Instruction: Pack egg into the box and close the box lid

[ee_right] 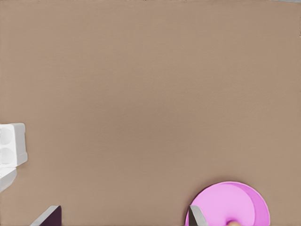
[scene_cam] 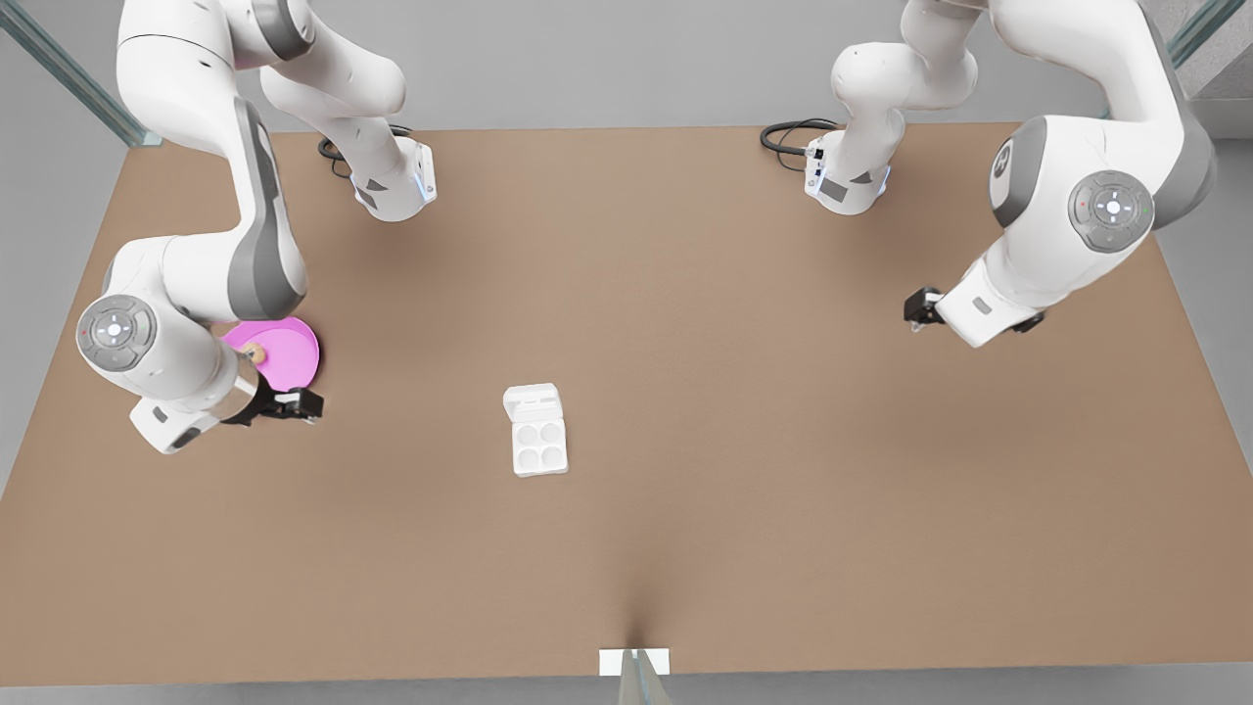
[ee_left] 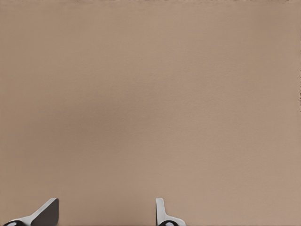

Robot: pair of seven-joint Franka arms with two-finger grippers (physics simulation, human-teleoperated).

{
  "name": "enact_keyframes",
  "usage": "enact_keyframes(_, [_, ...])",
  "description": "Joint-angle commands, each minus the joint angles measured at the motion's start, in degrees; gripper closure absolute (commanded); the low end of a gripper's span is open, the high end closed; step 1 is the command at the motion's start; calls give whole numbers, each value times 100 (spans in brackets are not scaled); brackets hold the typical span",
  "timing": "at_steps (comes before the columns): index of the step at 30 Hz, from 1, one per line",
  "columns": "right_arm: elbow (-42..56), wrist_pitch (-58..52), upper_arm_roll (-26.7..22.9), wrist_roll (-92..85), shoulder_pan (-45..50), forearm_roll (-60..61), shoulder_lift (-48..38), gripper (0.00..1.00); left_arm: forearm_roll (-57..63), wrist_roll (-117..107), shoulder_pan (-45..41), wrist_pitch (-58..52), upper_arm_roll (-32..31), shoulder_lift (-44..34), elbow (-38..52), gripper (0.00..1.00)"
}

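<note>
The white box (scene_cam: pixel 539 446) sits mid-table with its four cups bare, and its edge also shows in the right wrist view (ee_right: pixel 11 143). The box lid (scene_cam: pixel 533 401) lies swung open, tilted up behind the cups. A tiny tan egg (scene_cam: pixel 256 352) rests in a round pink dish (scene_cam: pixel 289 357) at the front view's left; in the right wrist view the egg (ee_right: pixel 231 223) peeks in at the picture's bottom edge. My right gripper (scene_cam: pixel 282 404) (ee_right: pixel 121 219) hovers open beside the dish, holding nothing. My left gripper (scene_cam: pixel 920 308) (ee_left: pixel 103 216) waits open over bare table at the front view's right.
The brown table (scene_cam: pixel 685 343) stretches wide around the box. Both arm bases (scene_cam: pixel 396 186) (scene_cam: pixel 847 181) stand at the far edge with black cables beside them. A small white bracket (scene_cam: pixel 634 662) sits at the near edge.
</note>
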Motion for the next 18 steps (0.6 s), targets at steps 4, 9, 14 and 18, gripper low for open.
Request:
enact_keyframes(4, [-11,-352,8,298,34,530,81,0,12,-50,1,258,-4,63,-7,0])
enact_keyframes(9, [-1037,-220,8,378,456,241,224,0,12,-42,18,267,4,116,2,0])
enact_keyframes(14, [-5574,3303,34,369,-54,74,-2951,0,12,-33,27,267,4,125,-7,0])
enact_keyframes(18, [-6304,5141,25,-931,-538,74,-2582,0,12,-33,27,267,4,125,-16,0])
